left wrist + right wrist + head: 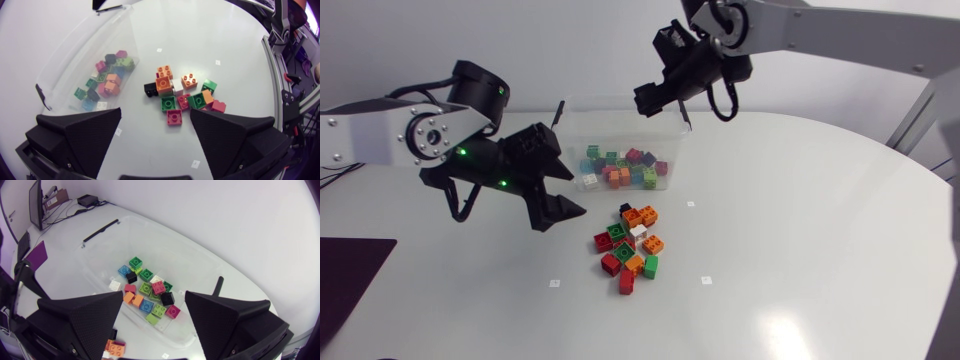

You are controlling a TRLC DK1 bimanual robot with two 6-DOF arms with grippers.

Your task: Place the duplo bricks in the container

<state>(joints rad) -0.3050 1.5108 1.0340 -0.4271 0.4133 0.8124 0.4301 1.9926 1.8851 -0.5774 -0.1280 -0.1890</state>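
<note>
Container: the clear container (575, 140) stands upright with no lid on the bench (800, 230). Its open top allows bricks to be dropped in from above.
Stored bricks: the stored bricks (147, 292), of mixed colours, lie in one loose layer on the container floor, bunched toward the wall nearest the pile.
Loose bricks: the loose bricks (628, 250) are red, orange, green, white and black. They sit in a tight cluster on the bench, just outside the container and apart from its wall.
Left hand: the left hand (155, 114) is empty, with its fingers spread wide. It hangs above the bench with the fingers angled down toward the cluster, whose near edge lies just ahead of the fingertips.
Right hand: the right hand (154, 294) is empty, with its fingers apart. It hangs over the container and grips nothing, and the stored bricks show below the gap between its fingers.
Step in hand: judged to be the left arm's approach for a pick, while the right arm is moving with an empty hand.
Progress: judged partly done, since roughly a dozen bricks remain outside.
Next move: the red brick (174, 118) at the cluster's near edge is the closest candidate. The fingers need to straddle it alone.
Risk: the bricks touch one another, so closing the wide fingers may shove or lift a neighbouring brick.
</note>
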